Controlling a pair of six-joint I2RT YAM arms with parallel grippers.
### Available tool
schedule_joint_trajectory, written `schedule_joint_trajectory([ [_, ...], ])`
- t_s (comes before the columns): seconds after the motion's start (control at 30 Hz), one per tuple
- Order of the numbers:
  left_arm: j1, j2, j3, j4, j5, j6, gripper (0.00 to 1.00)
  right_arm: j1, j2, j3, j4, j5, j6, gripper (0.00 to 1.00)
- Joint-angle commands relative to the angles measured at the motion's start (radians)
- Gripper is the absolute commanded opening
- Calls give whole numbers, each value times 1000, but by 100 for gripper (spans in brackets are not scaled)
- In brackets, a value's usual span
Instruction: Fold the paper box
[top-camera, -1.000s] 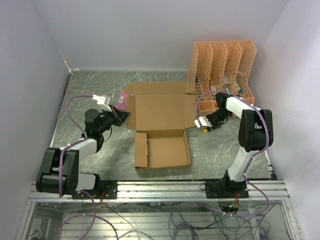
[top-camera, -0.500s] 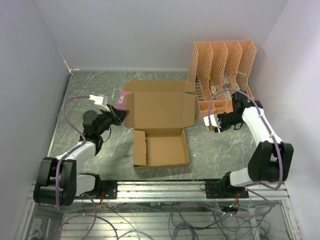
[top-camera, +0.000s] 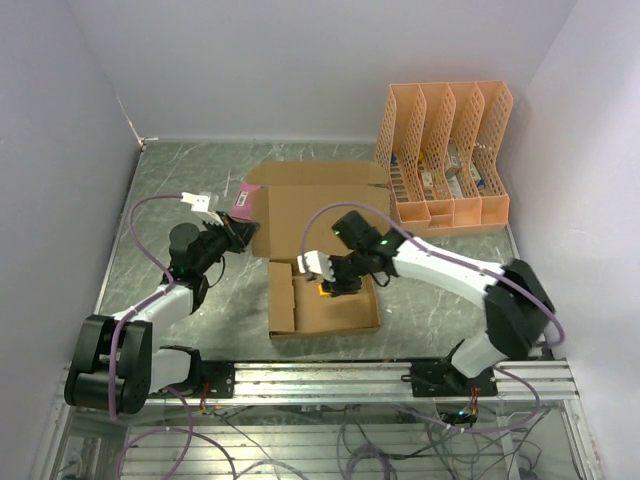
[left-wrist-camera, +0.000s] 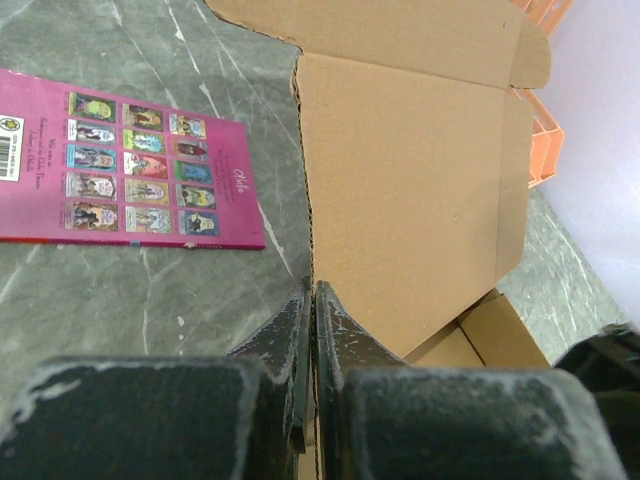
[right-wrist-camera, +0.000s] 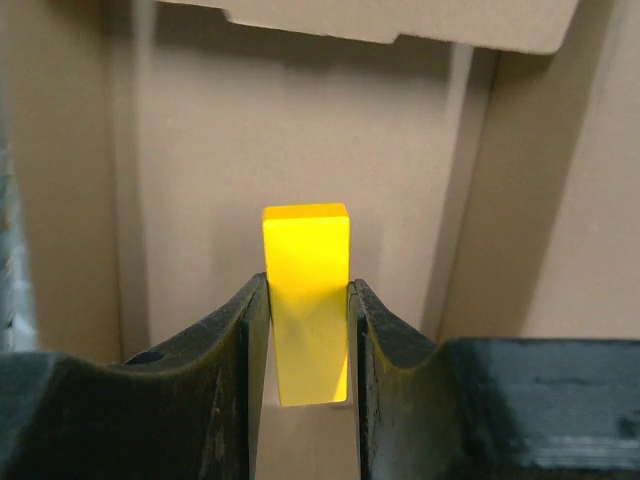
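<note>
Grey marbled tabletop (top-camera: 180, 180) fills the middle of my top view, with the brown paper box (top-camera: 320, 250) open at centre. My left pincer (left-wrist-camera: 313, 295) pinches the box's left edge; my right pincer (top-camera: 328, 282) clamps a small yellow block (right-wrist-camera: 305, 260) above its tray.

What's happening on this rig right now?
The left claw is shut, pinching the left edge of the open lid of the brown corrugated cardboard box. The right claw holds a small yellow rectangular block above the box's shallow tray. The lid is not yet folded over.
</note>
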Motion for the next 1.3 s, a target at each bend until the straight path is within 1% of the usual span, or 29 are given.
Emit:
schedule_joint_trajectory([
  [0.0, -17, -26, -10, 25, -45, 33, 9, 55, 142, -3, 183, 257, 260, 5],
  [0.1, -24, -29, -12, 30, -55, 37, 9, 63, 187, 1, 211, 296, 279, 7],
  [0.2, -32, -27, -22, 49, -66, 36, 9, 82, 205, -5, 222, 311, 289, 15],
  [0.33, -36, -24, -38, 75, -73, 32, 9, 92, 216, -7, 214, 300, 294, 34],
  [0.4, -37, -24, -43, 84, -75, 31, 9, 91, 199, 0, 199, 278, 293, 47],
  [0.47, -39, -22, -45, 88, -78, 33, 9, 91, 168, 11, 178, 254, 290, 58],
  [0.53, -40, -18, -47, 95, -75, 35, 9, 82, 130, 29, 141, 227, 277, 66],
  [0.6, -40, -15, -49, 104, -73, 38, 9, 51, 88, 62, 90, 162, 267, 70],
  [0.67, -42, -15, -49, 109, -73, 41, 9, -17, 35, 82, 45, 69, 262, 71],
  [0.73, -44, -15, -47, 110, -74, 48, 9, -132, -34, 77, 49, -48, 268, 71],
  [0.8, -47, -16, -43, 110, -76, 58, 9, -265, -119, 41, 113, -125, 316, 72],
  [0.87, -49, -16, -41, 115, -76, 70, 9, -421, -204, -7, 213, -177, 423, 74],
  [0.9, -51, -16, -40, 123, -76, 74, 9, -512, -230, -29, 267, -174, 489, 78],
  [0.93, -52, -16, -39, 128, -77, 80, 9, -548, -246, -45, 329, -148, 575, 87],
  [0.97, -54, -16, -36, 127, -77, 84, 9, -597, -252, -90, 392, -84, 656, 98],
  [1.0, -54, -16, -30, 123, -76, 90, 9, -635, -246, -108, 424, -37, 711, 99],
  [1.03, -54, -14, -27, 123, -73, 94, 9, -679, -230, -114, 434, -44, 726, 100],
  [1.1, -54, -11, -21, 124, -66, 101, 9, -739, -169, -71, 366, -174, 658, 99],
  [1.17, -54, -6, -17, 129, -57, 105, 9, -766, -107, -15, 320, -284, 623, 95],
  [1.27, -55, -1, -14, 141, -53, 111, 9, -767, -55, -5, 393, -306, 688, 93],
])
